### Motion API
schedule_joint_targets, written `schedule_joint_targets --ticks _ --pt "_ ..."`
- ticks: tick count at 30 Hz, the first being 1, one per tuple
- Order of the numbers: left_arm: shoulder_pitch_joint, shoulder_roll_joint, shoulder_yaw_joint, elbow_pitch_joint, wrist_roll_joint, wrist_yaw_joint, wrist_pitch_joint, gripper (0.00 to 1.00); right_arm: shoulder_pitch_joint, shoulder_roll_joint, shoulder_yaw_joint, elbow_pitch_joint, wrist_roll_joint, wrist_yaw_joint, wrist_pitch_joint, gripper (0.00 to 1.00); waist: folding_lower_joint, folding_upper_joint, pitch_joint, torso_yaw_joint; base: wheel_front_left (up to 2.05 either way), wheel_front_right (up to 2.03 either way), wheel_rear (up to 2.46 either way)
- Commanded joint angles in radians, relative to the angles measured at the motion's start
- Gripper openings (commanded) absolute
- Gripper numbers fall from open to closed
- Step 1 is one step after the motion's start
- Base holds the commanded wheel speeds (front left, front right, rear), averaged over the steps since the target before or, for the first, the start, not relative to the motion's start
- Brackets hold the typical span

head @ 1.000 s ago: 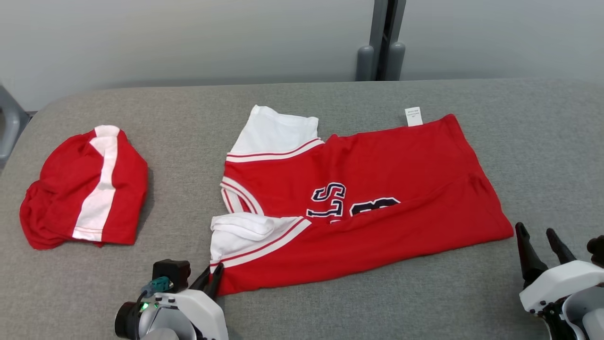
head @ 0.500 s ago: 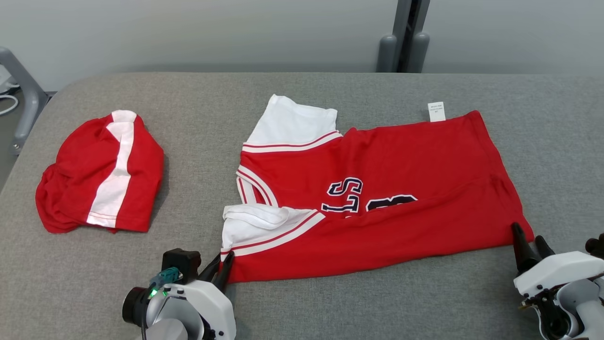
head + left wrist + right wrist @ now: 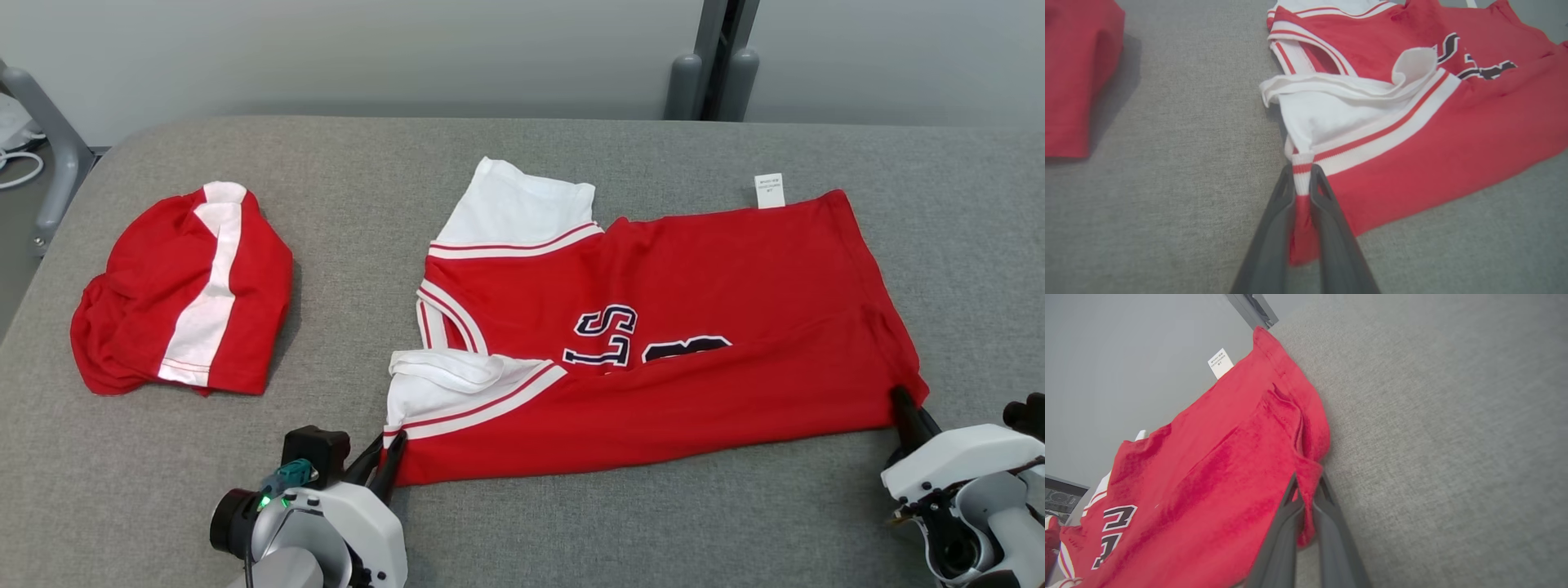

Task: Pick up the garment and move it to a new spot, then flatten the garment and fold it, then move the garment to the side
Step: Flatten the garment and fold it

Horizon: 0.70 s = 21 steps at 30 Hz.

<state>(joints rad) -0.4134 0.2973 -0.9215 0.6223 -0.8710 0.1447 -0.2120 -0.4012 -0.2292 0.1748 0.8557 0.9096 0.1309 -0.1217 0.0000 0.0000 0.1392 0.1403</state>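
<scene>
Head high, wrists low, sharing jersey (image 3: 694, 269)

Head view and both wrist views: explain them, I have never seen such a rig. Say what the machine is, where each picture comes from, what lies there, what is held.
This is a two-armed robot. The wide picture comes from a camera on its head, looking down at a grey cloth-covered table. The other two come from cameras on its wrists, each looking along that hand. On the table lies a partly folded red basketball jersey with white trim, and to its left a bundled red and white garment. The left hand is shut on the jersey's striped armhole edge; the right hand is shut on its hem corner.
</scene>
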Motion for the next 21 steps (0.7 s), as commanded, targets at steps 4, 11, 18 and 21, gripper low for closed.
schedule_joint_targets --ticks 4,11,18,21 --pt "-0.008 0.021 -0.004 -0.01 0.007 0.008 0.002 0.0 0.029 -0.028 0.014 -0.01 0.032 -0.001 -0.029 0.0 0.0 0.0 -0.013 -0.01 0.0 0.0 0.0" --pt "0.032 0.063 -0.025 -0.051 0.002 -0.014 0.032 0.0 0.102 -0.05 0.038 -0.057 0.063 -0.001 -0.057 0.0 0.0 0.0 -0.047 -0.036 0.0 0.0 0.0" --pt "0.081 0.123 -0.048 -0.127 -0.013 -0.031 0.086 0.0 0.184 -0.064 0.035 -0.1 0.074 -0.001 -0.062 0.0 0.0 0.0 -0.081 -0.055 0.0 0.0 0.0" --pt "0.109 0.162 -0.058 -0.182 -0.023 -0.029 0.12 0.0 0.225 -0.071 0.031 -0.121 0.067 -0.001 -0.039 0.0 0.0 0.0 -0.094 -0.062 0.0 0.0 0.0"
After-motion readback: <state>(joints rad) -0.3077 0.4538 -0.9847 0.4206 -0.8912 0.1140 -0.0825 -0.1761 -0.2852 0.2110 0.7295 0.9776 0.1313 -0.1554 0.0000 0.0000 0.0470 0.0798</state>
